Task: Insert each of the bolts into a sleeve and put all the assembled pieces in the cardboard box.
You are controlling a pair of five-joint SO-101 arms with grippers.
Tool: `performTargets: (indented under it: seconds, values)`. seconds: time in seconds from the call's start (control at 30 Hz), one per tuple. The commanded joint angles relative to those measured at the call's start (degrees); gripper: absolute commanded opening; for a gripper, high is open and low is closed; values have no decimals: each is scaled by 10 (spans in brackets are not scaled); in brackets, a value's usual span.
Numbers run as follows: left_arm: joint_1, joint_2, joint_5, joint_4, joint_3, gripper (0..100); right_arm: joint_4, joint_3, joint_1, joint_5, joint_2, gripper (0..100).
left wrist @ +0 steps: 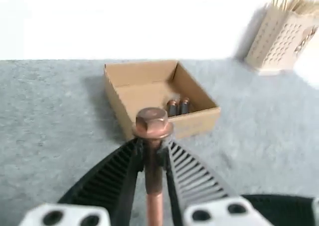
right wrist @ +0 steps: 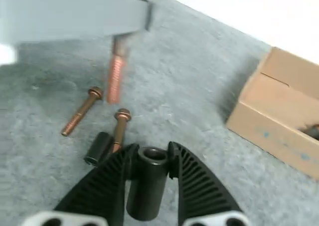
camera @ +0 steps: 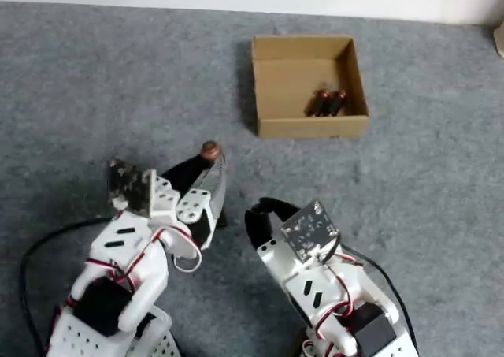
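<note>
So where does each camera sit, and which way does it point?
High view: fixed above the table, looking down on the left arm, the right arm and the cardboard box.
Left wrist view: on the left arm, facing the box past the left claw, shut on a bolt.
Right wrist view: on the right arm, facing loose bolts past the right claw, shut on a sleeve.
Shared: all three show the box and the held bolt.

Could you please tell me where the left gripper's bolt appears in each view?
High view: the bolt sits at the left gripper's tip, below-left of the cardboard box.
Left wrist view: bolt clamped in that gripper, before the box.
Right wrist view: its threaded shank hangs apart from the box.
Shared landmark: the box.
</note>
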Motion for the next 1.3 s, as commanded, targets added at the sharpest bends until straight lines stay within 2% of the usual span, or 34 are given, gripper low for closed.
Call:
performTargets:
  seconds: [0.0, 0.2, 0.37, 0.67, 0.87, 1.27]
  values:
    - [24, -37, 117, -33, 16, 4, -18, -24, -29, -4, -6, 5]
    - [39, -40, 165, -64, 17, 4, -12, -11, -52, -4, -7, 5]
    - [41, -38, 171, -92, 25, 4, -12, -10, -51, -1, -7, 5]
    - [81, -44, 171, -54, 24, 4, -12, -10, -41, 0, -7, 5]
    - [82, -44, 171, -51, 45, 4, -44, 11, -10, 1, -7, 5]
    - [78, -44, 169, -51, 63, 4, -61, 30, -15, 18, -7, 5]
